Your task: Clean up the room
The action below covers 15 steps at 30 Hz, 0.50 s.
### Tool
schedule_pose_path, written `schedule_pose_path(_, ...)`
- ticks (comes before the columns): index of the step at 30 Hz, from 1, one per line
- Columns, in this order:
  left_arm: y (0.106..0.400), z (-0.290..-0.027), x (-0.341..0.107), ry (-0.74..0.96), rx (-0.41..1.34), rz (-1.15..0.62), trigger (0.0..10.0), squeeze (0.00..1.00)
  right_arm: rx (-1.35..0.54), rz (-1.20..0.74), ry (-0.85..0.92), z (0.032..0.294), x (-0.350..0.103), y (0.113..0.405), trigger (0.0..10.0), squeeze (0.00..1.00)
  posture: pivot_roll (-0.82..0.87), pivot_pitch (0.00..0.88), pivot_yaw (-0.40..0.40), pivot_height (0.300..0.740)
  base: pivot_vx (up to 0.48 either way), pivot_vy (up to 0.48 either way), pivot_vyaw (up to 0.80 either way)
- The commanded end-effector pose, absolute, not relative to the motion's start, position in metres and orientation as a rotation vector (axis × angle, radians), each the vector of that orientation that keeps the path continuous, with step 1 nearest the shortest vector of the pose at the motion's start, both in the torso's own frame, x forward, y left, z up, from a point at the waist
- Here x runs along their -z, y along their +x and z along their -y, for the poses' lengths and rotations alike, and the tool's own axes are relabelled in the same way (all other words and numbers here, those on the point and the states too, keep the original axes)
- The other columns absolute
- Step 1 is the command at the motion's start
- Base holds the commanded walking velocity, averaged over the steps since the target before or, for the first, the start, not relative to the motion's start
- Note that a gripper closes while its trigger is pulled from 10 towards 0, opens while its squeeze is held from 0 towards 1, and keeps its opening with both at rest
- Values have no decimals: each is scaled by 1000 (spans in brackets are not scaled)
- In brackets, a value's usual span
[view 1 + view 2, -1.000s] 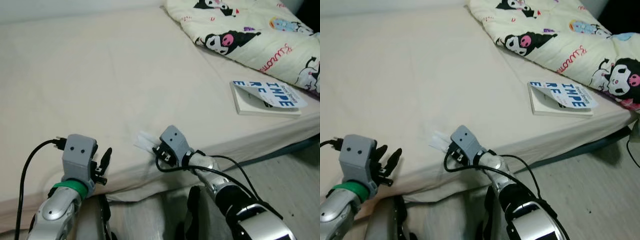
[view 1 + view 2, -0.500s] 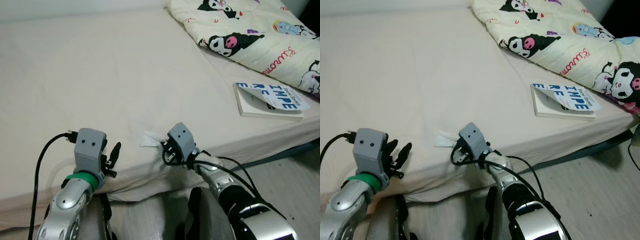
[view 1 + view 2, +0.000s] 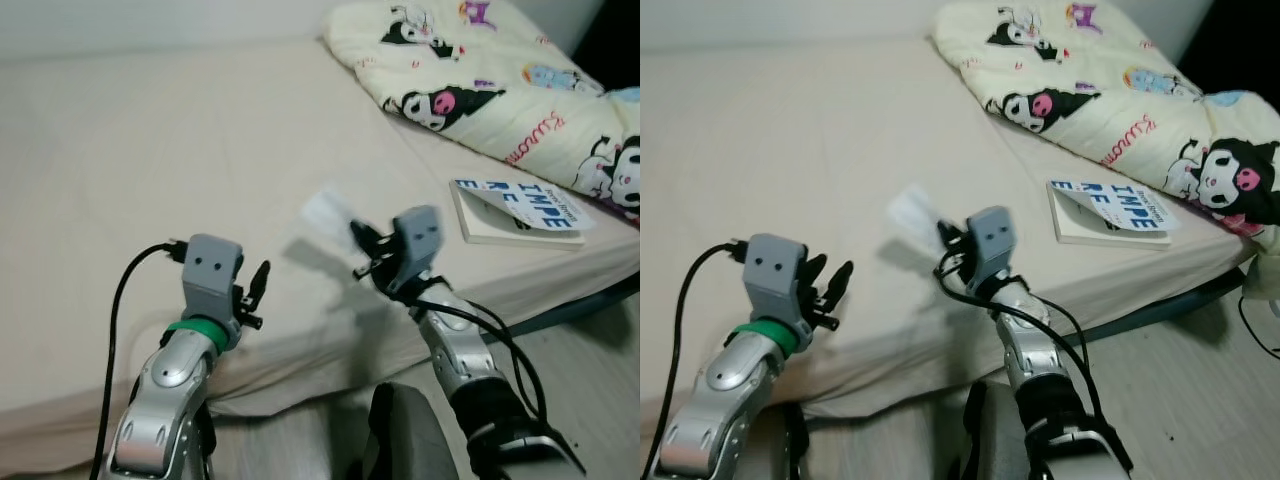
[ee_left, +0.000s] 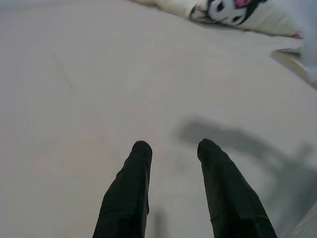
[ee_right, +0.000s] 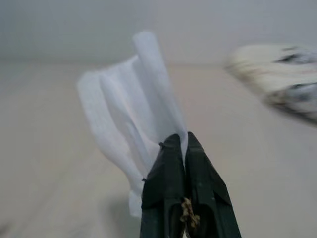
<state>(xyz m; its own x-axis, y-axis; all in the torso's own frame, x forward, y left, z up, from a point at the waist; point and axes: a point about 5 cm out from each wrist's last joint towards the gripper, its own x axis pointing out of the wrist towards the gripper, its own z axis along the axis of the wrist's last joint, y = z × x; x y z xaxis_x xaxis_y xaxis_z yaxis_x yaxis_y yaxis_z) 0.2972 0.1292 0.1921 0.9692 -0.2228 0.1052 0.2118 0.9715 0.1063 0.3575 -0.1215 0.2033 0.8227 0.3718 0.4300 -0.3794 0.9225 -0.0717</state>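
white tissue (image 5: pixel 130 119) now lifted off bed (image 3: pixel 150 150), pinched in closed right gripper (image 5: pixel 179 144), left gripper (image 4: pixel 171 148) open

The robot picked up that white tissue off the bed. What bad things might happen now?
The right hand pinches only the bottom edge of the thin white tissue, so it might slip out or tear and flutter back onto the beige bed sheet. The tissue hangs loose and floppy, so a fast swing could shake it free. The left hand is open above the sheet and could snag the fabric if it drops.
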Motion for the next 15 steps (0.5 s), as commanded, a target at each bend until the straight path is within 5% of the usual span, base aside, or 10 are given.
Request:
schedule_pose_path(1, 297, -125, -188, 109, 240, 113, 10000, 0, -347, 444, 45, 127, -198, 353, 10000, 0, -51, 124, 22, 535, 0, 0, 0)
schedule_pose_path(7, 302, -123, -192, 111, 261, 153, 10000, 0, -34, 402, 59, 160, -169, 333, 10000, 0, -84, 81, 43, 545, 0, 0, 0)
schedule_pose_path(15, 315, -129, -191, 129, 234, 154, 10000, 0, 62, 365, 12, 170, -161, 322, 10000, 0, -106, 45, 48, 575, 0, 0, 0)
